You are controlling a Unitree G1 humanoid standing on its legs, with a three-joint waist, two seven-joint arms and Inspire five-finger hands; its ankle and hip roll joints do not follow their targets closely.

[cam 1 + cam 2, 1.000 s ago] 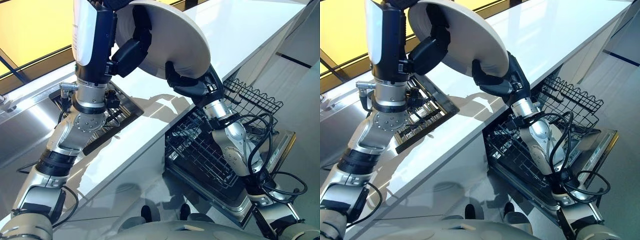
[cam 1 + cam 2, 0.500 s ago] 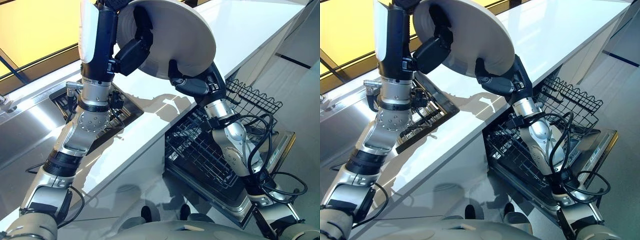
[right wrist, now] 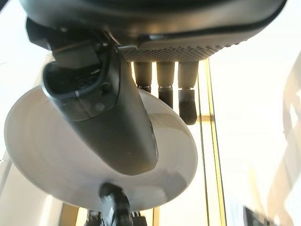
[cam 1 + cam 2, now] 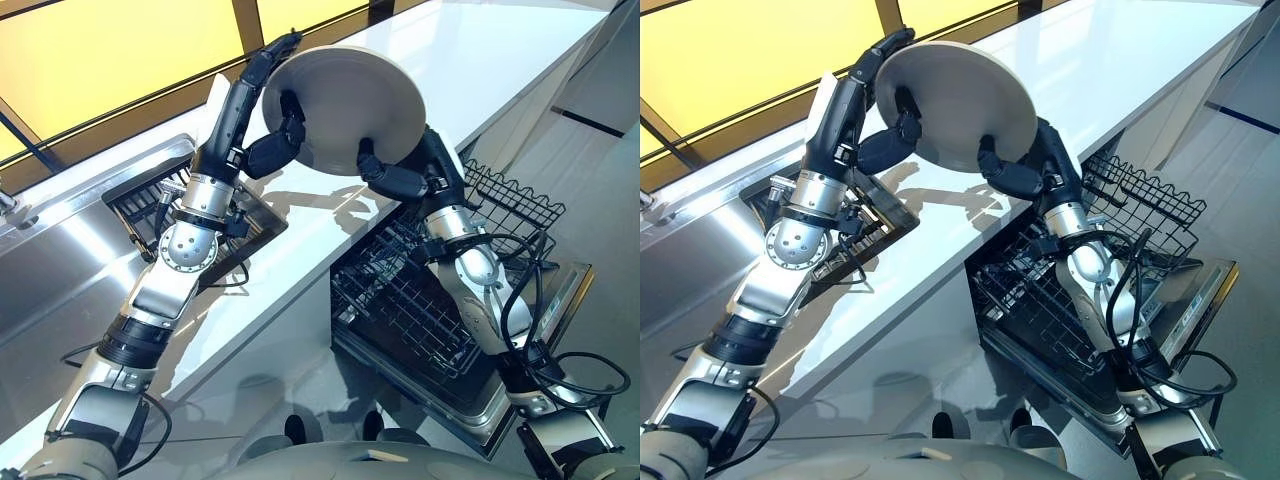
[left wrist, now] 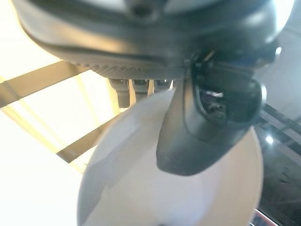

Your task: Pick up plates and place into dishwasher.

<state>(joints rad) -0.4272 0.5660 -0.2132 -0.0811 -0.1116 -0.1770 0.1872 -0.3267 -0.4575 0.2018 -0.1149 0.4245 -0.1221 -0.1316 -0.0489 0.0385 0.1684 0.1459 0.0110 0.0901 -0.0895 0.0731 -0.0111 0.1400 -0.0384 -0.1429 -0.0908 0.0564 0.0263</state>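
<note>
From the head, the plate [image 4: 345, 105] has swung lower and flatter than a second ago, held by the right hand [image 4: 395, 180] above the counter [image 4: 480, 60] as the left hand opens. Left wrist: thumb [image 5: 211, 127] across its face, no longer clamped. Right wrist: thumb [image 3: 113, 127] pressing. The dishwasher rack [image 4: 420, 300] waits below; handover looks underway.

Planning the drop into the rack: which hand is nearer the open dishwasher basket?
Right. The right hand pinches the plate on the side above the dishwasher basket; the left hand is releasing the plate's opposite edge, over the counter toward the sink.
</note>
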